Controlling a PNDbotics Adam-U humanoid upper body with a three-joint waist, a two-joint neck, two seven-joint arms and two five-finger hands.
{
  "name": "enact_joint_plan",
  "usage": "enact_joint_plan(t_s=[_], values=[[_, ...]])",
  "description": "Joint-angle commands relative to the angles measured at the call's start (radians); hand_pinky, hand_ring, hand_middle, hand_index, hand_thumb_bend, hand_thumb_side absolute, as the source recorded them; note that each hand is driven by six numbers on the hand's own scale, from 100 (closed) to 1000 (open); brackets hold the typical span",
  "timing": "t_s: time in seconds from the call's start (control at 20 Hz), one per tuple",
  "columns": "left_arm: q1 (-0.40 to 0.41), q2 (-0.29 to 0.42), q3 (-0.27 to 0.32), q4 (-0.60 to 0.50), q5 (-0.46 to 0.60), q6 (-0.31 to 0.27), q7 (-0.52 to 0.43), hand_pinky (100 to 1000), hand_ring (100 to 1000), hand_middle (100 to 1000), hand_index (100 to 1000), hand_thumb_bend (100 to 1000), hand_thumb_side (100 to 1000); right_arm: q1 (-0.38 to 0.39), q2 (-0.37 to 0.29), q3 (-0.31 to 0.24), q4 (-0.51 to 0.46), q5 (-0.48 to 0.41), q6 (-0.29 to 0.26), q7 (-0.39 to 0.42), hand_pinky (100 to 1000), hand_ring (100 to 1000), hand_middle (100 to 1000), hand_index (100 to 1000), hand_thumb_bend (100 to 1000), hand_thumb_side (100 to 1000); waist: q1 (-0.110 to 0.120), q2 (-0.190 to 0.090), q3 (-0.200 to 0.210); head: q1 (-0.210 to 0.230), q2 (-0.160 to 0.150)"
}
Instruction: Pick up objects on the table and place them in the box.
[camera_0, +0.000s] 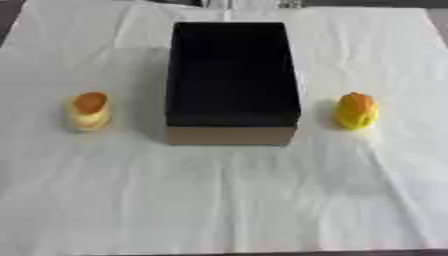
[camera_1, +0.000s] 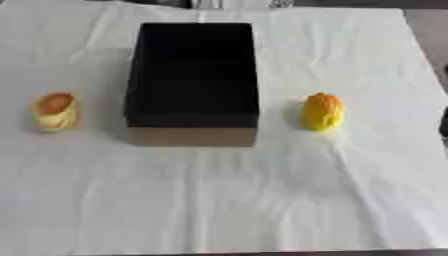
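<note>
Only a bit of the right hand in view at the right edge, so can't tell what the fingers are doing; box (camera_0: 232, 75) mid-desk, pale bun-like thing (camera_0: 89, 111) left, yellow one (camera_0: 357, 110) right, both clear of it — grab from above, lift over the rim.

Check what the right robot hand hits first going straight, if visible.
Right robot hand is barely visible at the right edge: no heading to read. Entering from the right, it would likely meet the yellow object beside the box first.

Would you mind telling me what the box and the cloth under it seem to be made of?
The box looks like cardboard: a matte tan outer wall, a dark inside. The cloth looks like thin white fabric or paper, matte, with creases and wrinkles; which one is unclear.
</note>
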Motion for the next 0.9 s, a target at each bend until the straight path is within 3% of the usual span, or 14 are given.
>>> enact_joint_plan(t_s=[0.05, 0.4, 0.6, 0.9], values=[[-0.002, 0.028, 0.01, -0.016, -0.004, -0.004, -0.003, 857, 888, 786, 897, 138, 585, 0.015, -0.093, -0.015, -0.016, 0.081, 0.039, -0.033, 908, 928, 687, 866, 100, 100, 0.002, -0.014, -0.002, -0.003, -0.016], [0.001, 0.036, 0.006, -0.016, -0.005, -0.006, -0.007, 857, 888, 786, 897, 137, 584, 0.052, -0.288, 0.033, -0.016, 0.333, 0.18, -0.092, 890, 945, 772, 888, 100, 100, 0.002, -0.014, -0.007, 0.0, -0.019], [-0.001, 0.039, 0.003, -0.016, -0.003, -0.007, -0.01, 857, 888, 786, 897, 136, 585, 0.052, -0.378, 0.098, -0.016, 0.475, 0.26, -0.058, 888, 951, 809, 894, 100, 241, -0.002, -0.016, -0.007, 0.0, -0.02], [-0.004, 0.04, -0.003, -0.016, 0.003, -0.007, -0.019, 857, 888, 786, 897, 135, 586, -0.004, -0.438, 0.163, -0.016, 0.505, 0.333, 0.009, 890, 956, 819, 895, 100, 293, -0.006, -0.018, 0.001, -0.002, -0.02]])
